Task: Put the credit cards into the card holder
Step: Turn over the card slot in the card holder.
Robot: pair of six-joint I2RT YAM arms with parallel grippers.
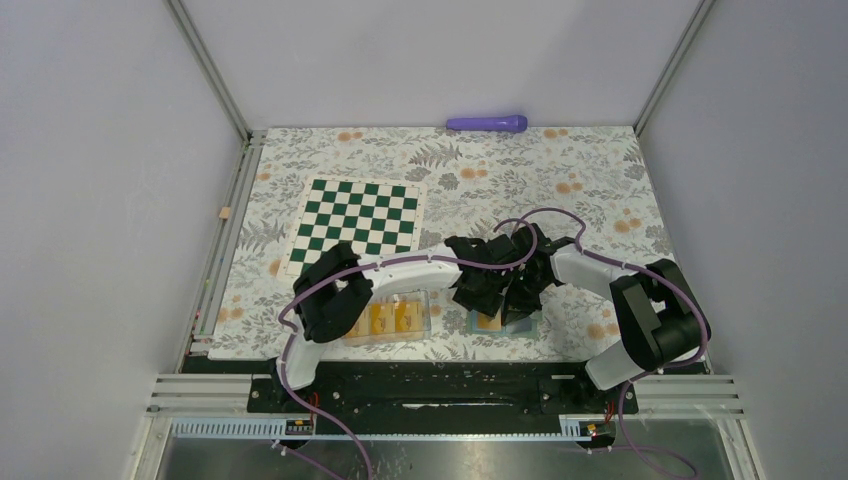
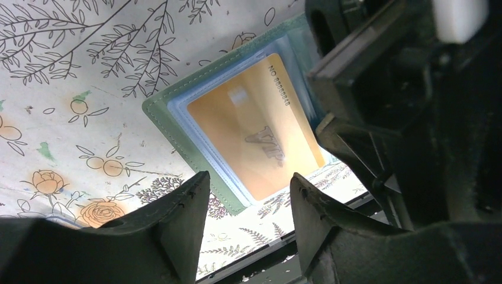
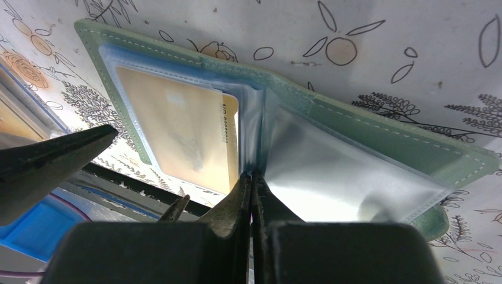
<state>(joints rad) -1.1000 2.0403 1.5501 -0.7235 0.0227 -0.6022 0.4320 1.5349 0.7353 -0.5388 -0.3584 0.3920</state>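
Observation:
The sage-green card holder (image 1: 531, 325) lies open near the table's front edge. It shows in the left wrist view (image 2: 177, 115) and the right wrist view (image 3: 379, 133). An orange-yellow credit card (image 2: 254, 133) sits in its left clear pocket (image 3: 177, 127). My right gripper (image 3: 251, 177) is shut on the upright clear inner sleeve (image 3: 331, 171) at the holder's fold. My left gripper (image 2: 248, 189) is open and empty, just above the holder's near corner. More orange cards (image 1: 395, 318) lie in a clear plastic box.
The clear plastic box (image 1: 427, 325) stands left of the holder, by the left arm. A green-white checkerboard (image 1: 360, 215) lies at the middle left. A purple cylinder (image 1: 487, 123) lies at the far edge. The black table edge (image 2: 284, 248) is close below the holder.

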